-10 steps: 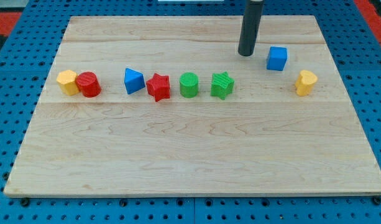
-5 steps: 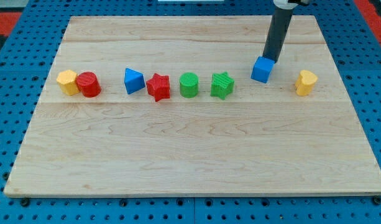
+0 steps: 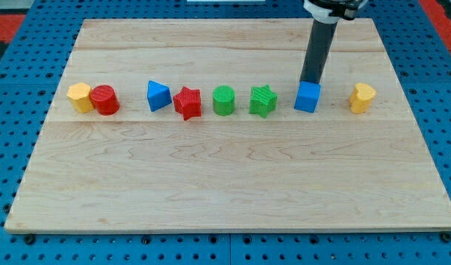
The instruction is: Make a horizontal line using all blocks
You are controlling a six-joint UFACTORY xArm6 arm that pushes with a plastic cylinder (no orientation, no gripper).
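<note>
Just above the blue cube (image 3: 307,97), on its side toward the view's top, my tip (image 3: 310,82) meets the block's upper back edge; whether it truly presses against it or merely stands right behind it cannot be told. The dark rod rises from there almost upright, leaning slightly toward the view's right, and runs up to a pale collar at the view's top edge. There is no claw on this arm, only the rod, so nothing opens or closes.

The blue cube lies on the wooden board (image 3: 225,191) in a row with the other blocks. To its left, near but apart, is the green star (image 3: 263,101); farther left of the cube come the green cylinder (image 3: 224,100), the red star (image 3: 187,103) and the blue triangular block (image 3: 158,96). Well to the cube's left, the red cylinder (image 3: 104,99) touches a yellow block (image 3: 79,96) of unclear, many-sided shape. To the cube's right, with a gap between, stands a second yellow block (image 3: 362,97). The row runs roughly level across the view.

No writing or label can be read on any block or on the rod.
</note>
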